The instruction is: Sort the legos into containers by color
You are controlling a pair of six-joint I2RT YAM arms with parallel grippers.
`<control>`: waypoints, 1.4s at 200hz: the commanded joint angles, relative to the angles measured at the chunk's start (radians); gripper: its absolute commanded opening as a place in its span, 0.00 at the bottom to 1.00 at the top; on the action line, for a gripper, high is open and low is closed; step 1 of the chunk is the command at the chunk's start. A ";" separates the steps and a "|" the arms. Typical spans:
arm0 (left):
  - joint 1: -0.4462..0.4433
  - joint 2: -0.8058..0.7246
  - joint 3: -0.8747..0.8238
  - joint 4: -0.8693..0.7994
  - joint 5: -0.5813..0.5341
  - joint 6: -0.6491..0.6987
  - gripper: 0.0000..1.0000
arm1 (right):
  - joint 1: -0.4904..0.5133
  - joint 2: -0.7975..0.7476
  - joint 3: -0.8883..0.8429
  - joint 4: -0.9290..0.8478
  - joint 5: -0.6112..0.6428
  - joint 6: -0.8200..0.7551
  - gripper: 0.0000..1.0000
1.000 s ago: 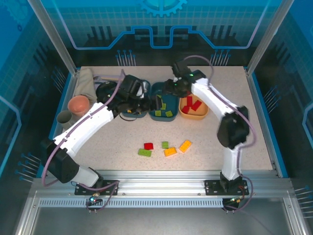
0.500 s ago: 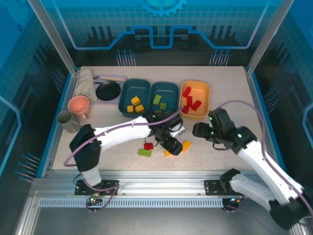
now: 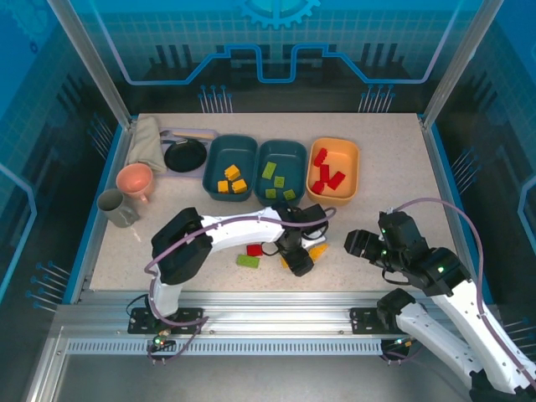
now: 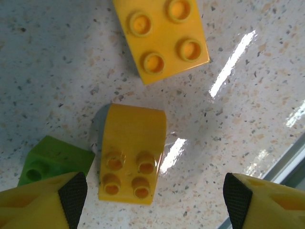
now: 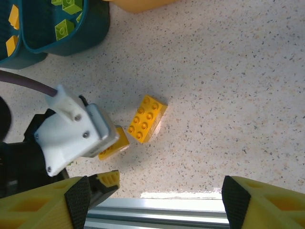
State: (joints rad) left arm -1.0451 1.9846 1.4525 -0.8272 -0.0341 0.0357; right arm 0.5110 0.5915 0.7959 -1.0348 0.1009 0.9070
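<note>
My left gripper (image 3: 297,258) hangs open and empty just above the loose legos near the table's front. Between its fingers (image 4: 71,193) lies a yellow sloped brick (image 4: 131,160), with a second yellow brick (image 4: 164,33) beyond it and a green one (image 4: 52,160) at the left. A red brick (image 3: 254,249) and a green brick (image 3: 247,261) lie to the left. The left teal bin (image 3: 214,167) holds yellow bricks, the middle teal bin (image 3: 261,172) green ones, and the orange bin (image 3: 350,167) red ones. Right of the pile, my right gripper (image 3: 358,243) is open and empty.
A black pan (image 3: 184,155), a pink cup (image 3: 134,178), a grey cup (image 3: 115,208) and a folded cloth (image 3: 149,138) sit at the far left. The aluminium front rail (image 5: 190,210) runs close below the loose bricks. The left arm's wrist (image 5: 71,133) is in the right wrist view.
Both arms left the bins at the back. The left gripper came down over the loose yellow bricks and settled lower; the right arm drew back toward the front right.
</note>
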 commanded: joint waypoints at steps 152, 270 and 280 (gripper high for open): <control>-0.027 0.067 -0.032 0.038 -0.139 0.018 0.56 | 0.012 0.009 -0.050 0.028 -0.068 0.031 0.76; -0.036 0.033 -0.140 0.077 -0.203 -0.034 0.27 | 0.001 -0.010 -0.083 0.068 -0.109 0.053 0.75; -0.036 0.024 -0.139 0.074 -0.206 -0.043 0.27 | 0.000 -0.007 -0.080 0.068 -0.107 0.053 0.74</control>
State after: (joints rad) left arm -1.0840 1.9999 1.3647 -0.6739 -0.1715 0.0223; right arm 0.5114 0.5911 0.7170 -0.9676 0.0063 0.9470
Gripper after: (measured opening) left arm 0.345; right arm 0.748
